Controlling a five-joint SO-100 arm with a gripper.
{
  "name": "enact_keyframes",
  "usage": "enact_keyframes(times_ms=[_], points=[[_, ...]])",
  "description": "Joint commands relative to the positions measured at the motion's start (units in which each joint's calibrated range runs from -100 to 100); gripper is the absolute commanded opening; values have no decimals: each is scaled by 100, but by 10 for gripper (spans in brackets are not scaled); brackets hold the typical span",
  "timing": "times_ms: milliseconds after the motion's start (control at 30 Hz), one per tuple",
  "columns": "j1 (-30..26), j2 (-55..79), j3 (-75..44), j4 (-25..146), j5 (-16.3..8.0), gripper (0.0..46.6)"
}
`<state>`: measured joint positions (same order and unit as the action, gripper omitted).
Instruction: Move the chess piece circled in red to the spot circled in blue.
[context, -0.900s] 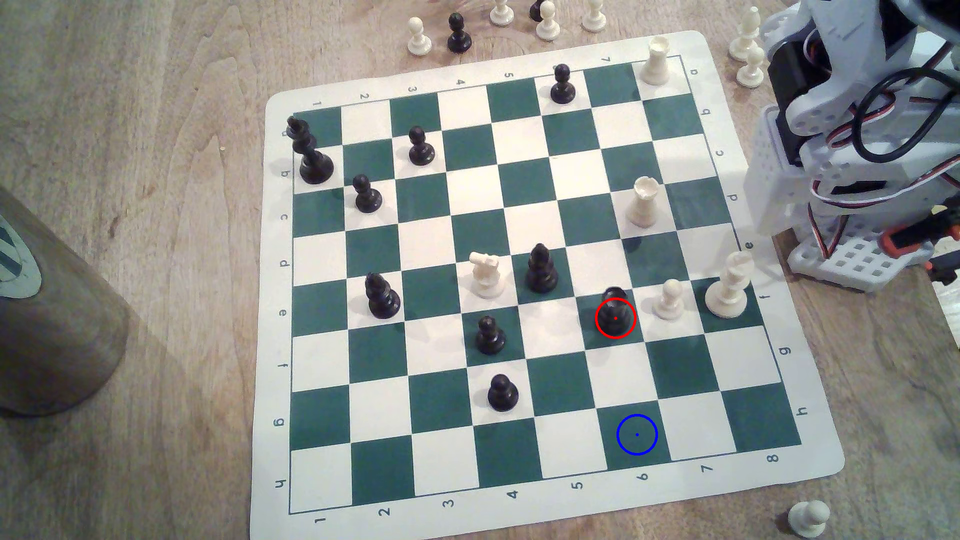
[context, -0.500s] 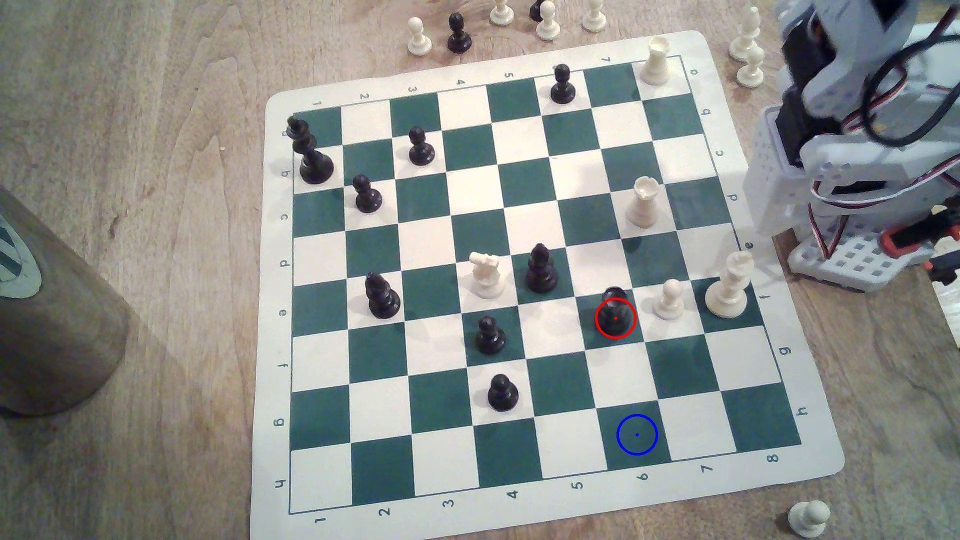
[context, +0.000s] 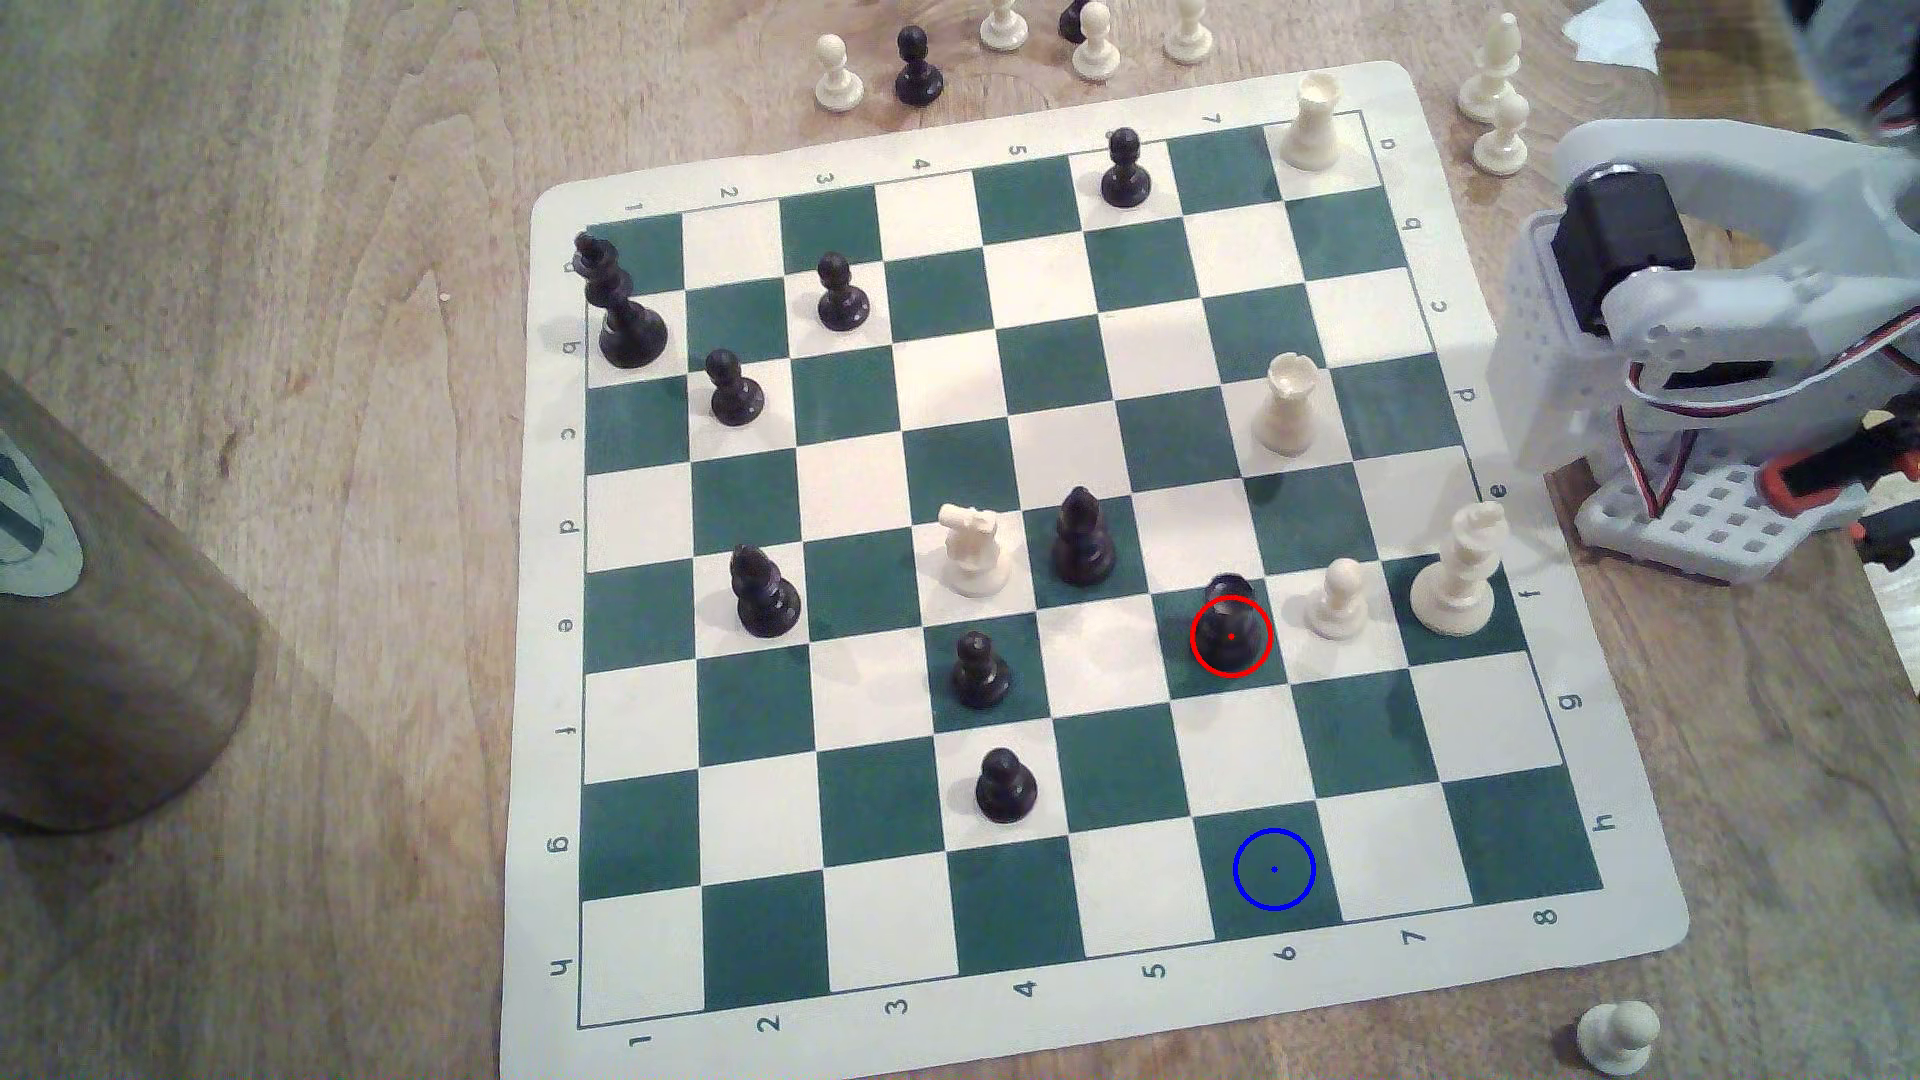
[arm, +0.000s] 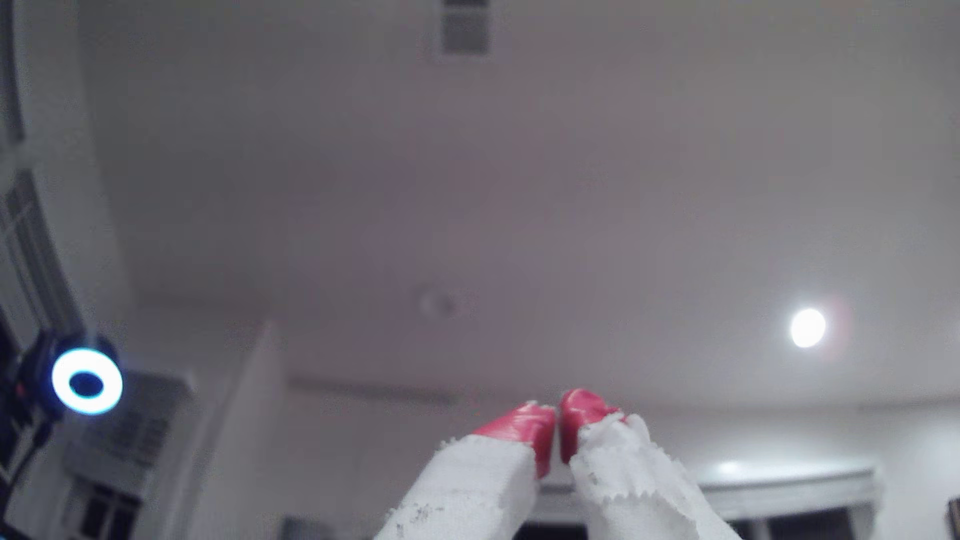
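Red-tipped end effector (arm: 557, 420) pinched nearly closed on nothing, aimed up at a white ceiling; green-and-cream chessboard mat (context: 1621, 852) on the wooden bench (context: 312, 312); short glossy black rook (context: 1230, 621), red-ringed, sits two squares above the blue-ringed green square (context: 1274, 869), far below the tips

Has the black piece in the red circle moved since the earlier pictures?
No. The chess piece circled in red stands on the same green square, beside the white pawn.
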<state>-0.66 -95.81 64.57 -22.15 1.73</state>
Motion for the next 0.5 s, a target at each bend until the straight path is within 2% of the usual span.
enact_keyframes(times_ms=[0,133,200,233,333,467], points=[[-31,14,-809,1396,10,2],[-94,14,-1235,3689,-49,2],[-55,14,-1471,4746,-244,2],[70,6,-1824,5917,-366,2],[368,39,-2069,6892,-371,2],[-24,362,-2813,8972,-527,2]])
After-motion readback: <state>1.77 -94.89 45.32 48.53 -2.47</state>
